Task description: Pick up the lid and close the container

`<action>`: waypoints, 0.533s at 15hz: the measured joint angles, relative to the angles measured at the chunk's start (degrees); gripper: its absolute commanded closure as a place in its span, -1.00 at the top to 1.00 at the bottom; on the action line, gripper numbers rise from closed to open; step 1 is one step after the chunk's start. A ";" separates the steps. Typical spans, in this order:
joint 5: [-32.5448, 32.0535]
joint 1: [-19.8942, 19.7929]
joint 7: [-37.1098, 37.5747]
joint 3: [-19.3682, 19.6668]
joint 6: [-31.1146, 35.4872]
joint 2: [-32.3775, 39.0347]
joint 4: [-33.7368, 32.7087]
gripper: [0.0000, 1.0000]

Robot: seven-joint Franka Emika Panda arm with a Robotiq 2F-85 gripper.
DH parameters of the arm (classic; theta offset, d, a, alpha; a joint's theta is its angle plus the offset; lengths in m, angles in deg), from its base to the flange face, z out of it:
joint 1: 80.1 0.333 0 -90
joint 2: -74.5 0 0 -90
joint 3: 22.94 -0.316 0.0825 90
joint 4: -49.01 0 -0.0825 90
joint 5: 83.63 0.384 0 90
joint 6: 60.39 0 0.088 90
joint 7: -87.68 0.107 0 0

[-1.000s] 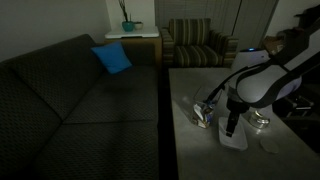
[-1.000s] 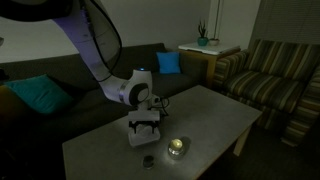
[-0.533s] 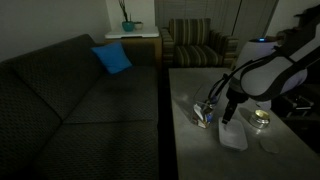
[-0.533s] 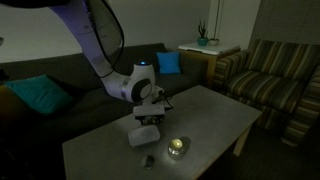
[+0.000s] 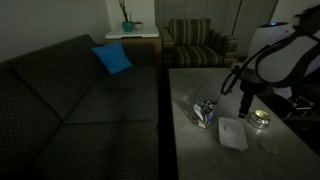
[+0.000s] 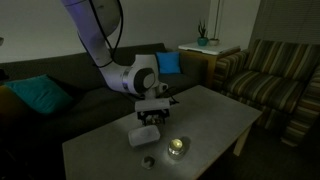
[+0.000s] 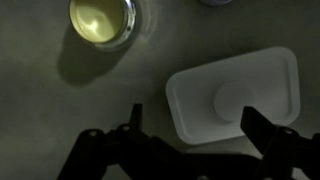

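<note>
Compared to a second ago, the lid [image 7: 235,95] hasn't gone anywhere and lies on top of the container. What moved is the gripper [image 7: 192,118], which has lifted off it empty, jaws spread wide with nothing between them. So most of it's done already. The container [image 5: 205,113] sits under the lid, and a round tin [image 7: 102,20] is near the lid. Looks like at most the press-down is still left.
</note>
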 measured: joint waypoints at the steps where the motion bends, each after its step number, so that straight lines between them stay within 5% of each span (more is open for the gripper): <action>1: -0.78 -0.01 0.47 0.59 -1.24 -0.78 1.03 1.00; 8: -2.41 -0.14 0.01 -0.83 -8.76 -0.81 1.47 1.00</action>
